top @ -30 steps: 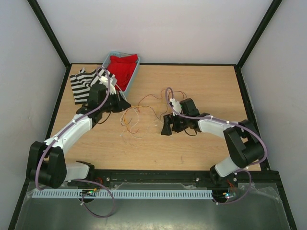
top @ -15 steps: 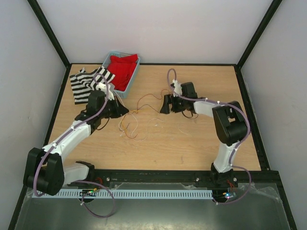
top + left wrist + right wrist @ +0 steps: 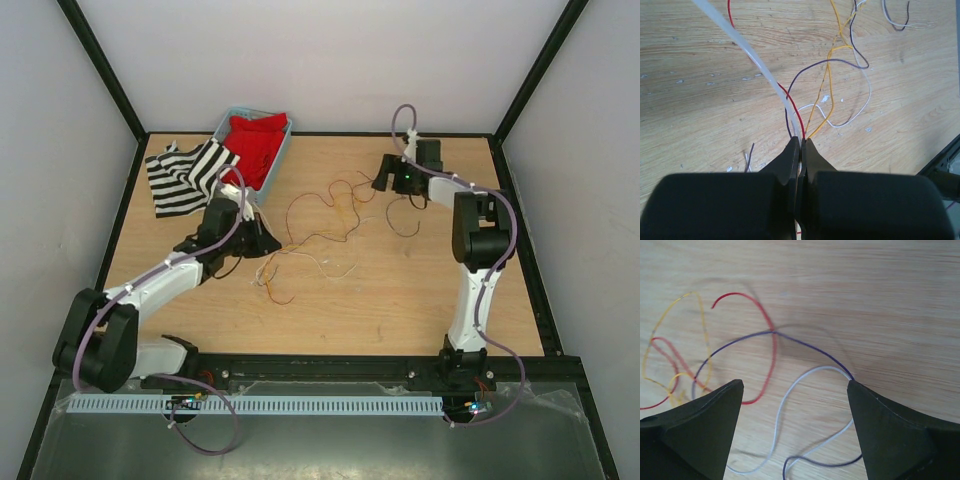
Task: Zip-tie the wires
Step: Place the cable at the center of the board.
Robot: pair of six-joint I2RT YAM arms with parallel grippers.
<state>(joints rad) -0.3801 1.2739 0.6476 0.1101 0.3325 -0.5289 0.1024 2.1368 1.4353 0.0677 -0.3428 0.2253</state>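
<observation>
Since approx. one second ago, the right gripper has been carried from nearer the table middle to the far side, well to the right of the light-blue plastic tray. The bunch of thin red, orange, dark and pale wires is now spread out longer, from in front of the tray toward that gripper.

The left gripper is seen just in front of the tray's near corner. Its jaws are pinched together partway along the wires, red, yellow and purple. A whitish, half-clear plastic strip seems to be caught in the same pinch.

In the right wrist view the right gripper is held wide apart above the wood, nothing between the fingers. Red, purple and pale loops lie under and ahead of it.

The step in hand is probably to catch the loose ends. To do it well, the claw should be lowered where the strands cross, so that several are taken, not only one. The pull should be gentle, w/o dragging the wires or the strip out of the left pinch.
</observation>
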